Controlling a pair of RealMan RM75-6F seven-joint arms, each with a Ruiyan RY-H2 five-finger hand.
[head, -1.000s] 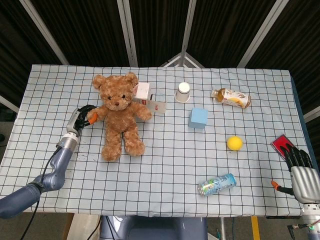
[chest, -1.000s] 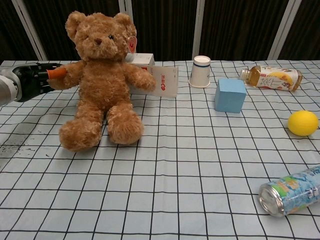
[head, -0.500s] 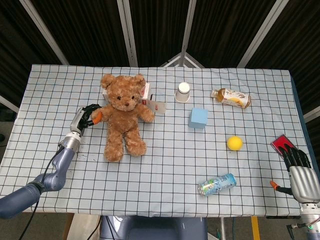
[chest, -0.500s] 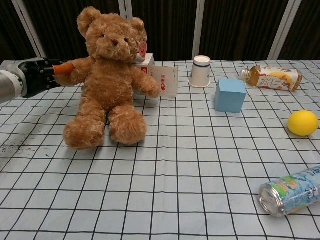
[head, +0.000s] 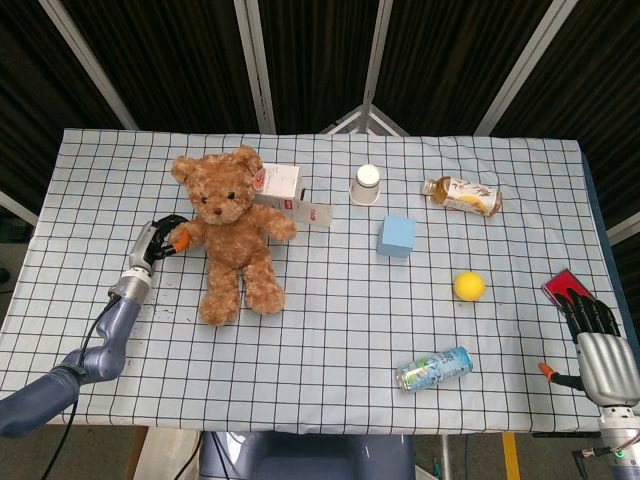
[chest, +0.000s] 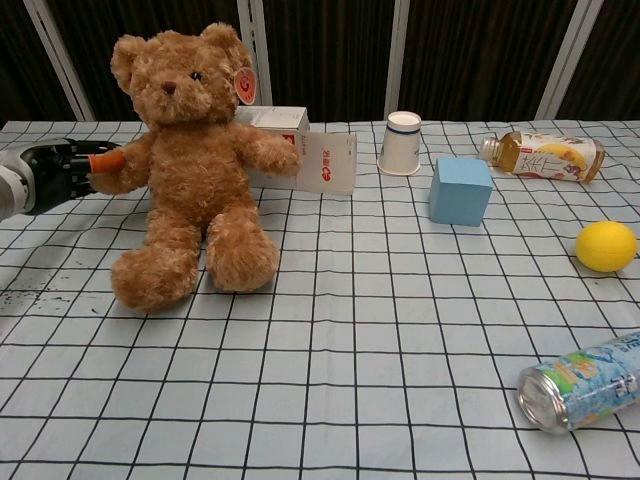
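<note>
A brown teddy bear (head: 228, 228) (chest: 186, 168) sits on the checked tablecloth at the left, leaning slightly back. My left hand (head: 160, 240) (chest: 62, 172) grips the bear's arm at its paw, from the left side. My right hand (head: 602, 345) hangs at the table's front right corner, off the cloth's edge, fingers extended with nothing in them, next to a red card (head: 564, 287). The chest view does not show the right hand.
Behind the bear lies a white carton (head: 287, 190) (chest: 300, 150). A paper cup (head: 367, 184) (chest: 402, 143), blue block (head: 396, 236) (chest: 460, 189), tea bottle (head: 462, 195) (chest: 545, 156), yellow ball (head: 469, 286) (chest: 605, 245) and a can on its side (head: 433, 368) (chest: 580, 381) lie to the right.
My left hand has pulled the bear leftwards and a little toward me; half a second ago the bear stood further right, over the carton. The right hand has barely moved.
</note>
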